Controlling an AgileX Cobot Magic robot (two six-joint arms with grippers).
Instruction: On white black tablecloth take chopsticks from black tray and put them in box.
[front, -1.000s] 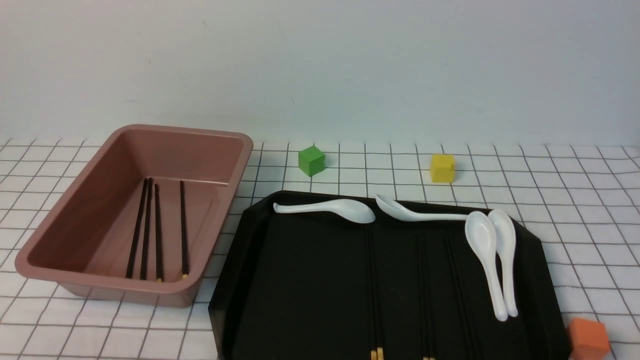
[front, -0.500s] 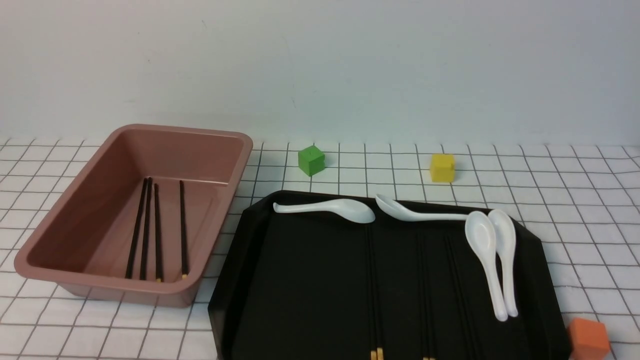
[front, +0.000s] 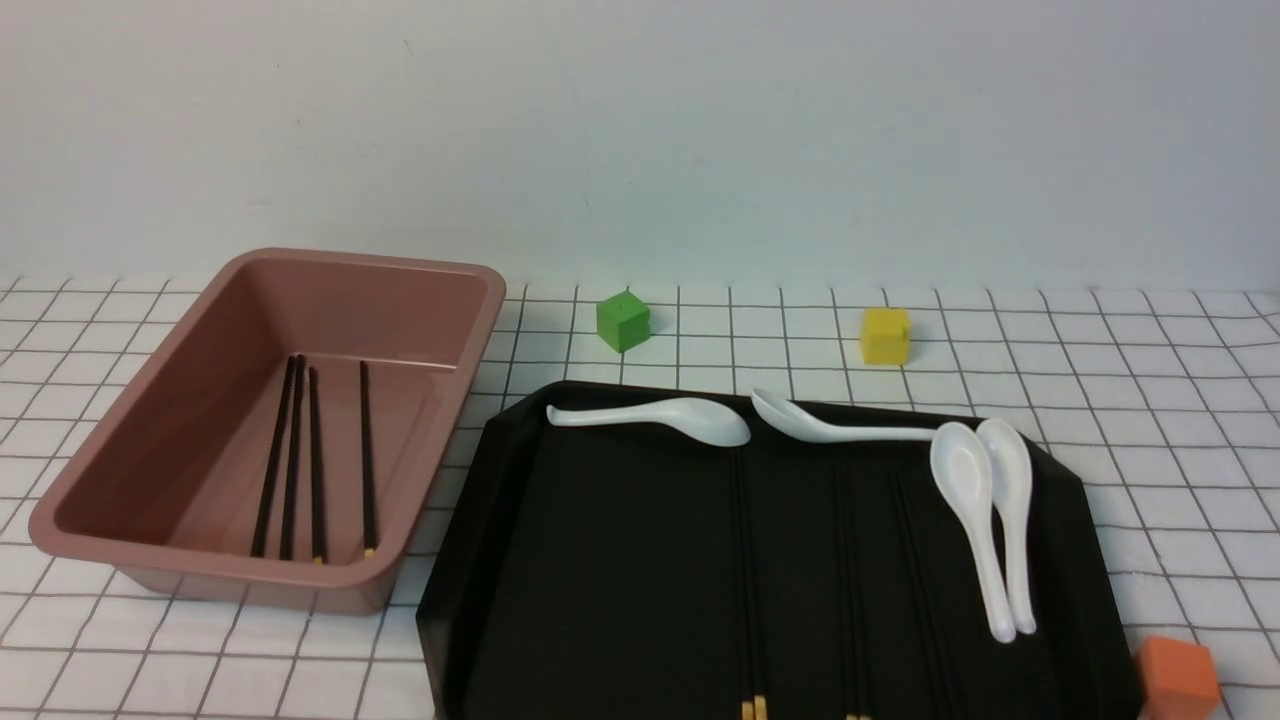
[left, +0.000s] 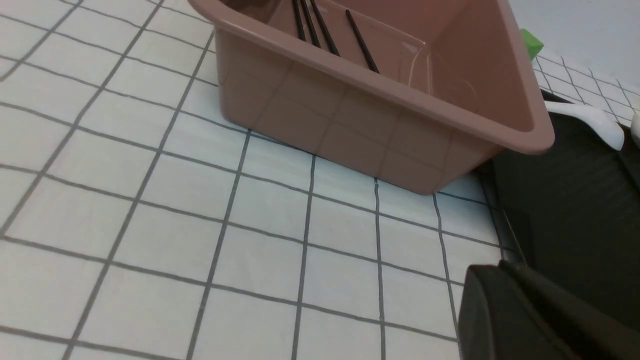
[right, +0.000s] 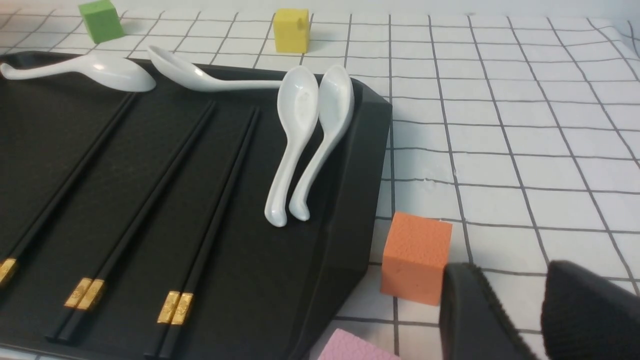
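Nothing shifted since earlier frames; four chopsticks (front: 315, 460) already in box (front: 130, 440), three pairs (right: 145, 210) left on black tray (front: 620, 560); right end effector (right: 540, 300) parted, empty, left's nearly closed; best pinched near gold bands.

A white tablecloth (front: 1150, 420) with a thin black grid covers the counter. On its left sits a deep pinkish-brown box (front: 130, 440) with rounded corners; four black chopsticks (front: 316, 462) lie flat on its floor, roughly parallel. Just beside the box, to its right, rests a flat glossy black tray (front: 600, 560) with cut corners. Three pairs of black chopsticks with gold bands (right: 150, 200) lie lengthwise on it, apart from each other.
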